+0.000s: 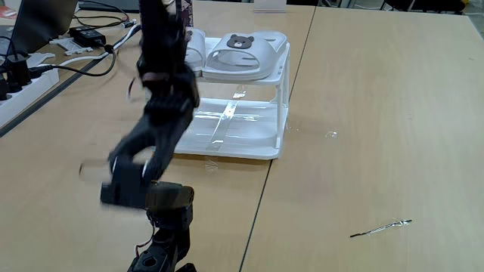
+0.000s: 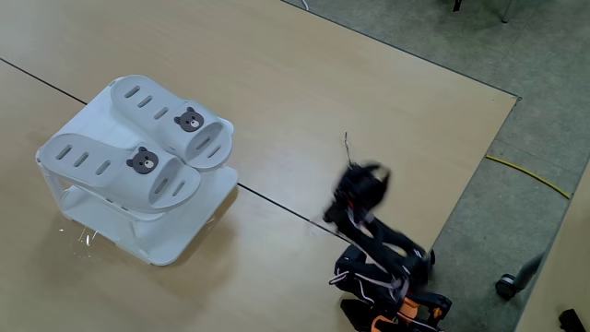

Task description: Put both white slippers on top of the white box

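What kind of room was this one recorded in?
Probably an office or lab workspace: large wooden tables pushed together, a power strip with black cables and an adapter at one table's edge, and grey carpet with a yellow cable on it.

One fixed view sits low near the arm's base, looking across the desk [image 1: 363, 113] toward the white box [image 1: 242, 143] close ahead. The other fixed view looks steeply down from high up and farther off. Both share the box [image 2: 111, 231], the arm and the desk [image 2: 304, 83].
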You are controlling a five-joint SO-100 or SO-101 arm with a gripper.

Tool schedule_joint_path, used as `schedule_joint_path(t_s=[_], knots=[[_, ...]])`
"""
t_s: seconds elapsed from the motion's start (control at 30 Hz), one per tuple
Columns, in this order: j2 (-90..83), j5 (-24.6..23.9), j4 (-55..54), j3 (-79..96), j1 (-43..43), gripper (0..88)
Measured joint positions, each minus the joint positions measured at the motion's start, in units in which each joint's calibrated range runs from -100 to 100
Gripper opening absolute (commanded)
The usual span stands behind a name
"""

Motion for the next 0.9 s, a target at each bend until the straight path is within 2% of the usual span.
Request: schedule_joint_path(t_s=[0.1,0.27,0.43,0.9], knots=[[-18.3,0.0,-0.1,19.9,0.1,0.7],[-32.8,0.0,-0.1,35.6,0.3,0.7],[-39.5,0.0,-0.1,35.5,0.1,0.7],[-39.5,0.0,-0.1,35.5,-0.2,0.7]])
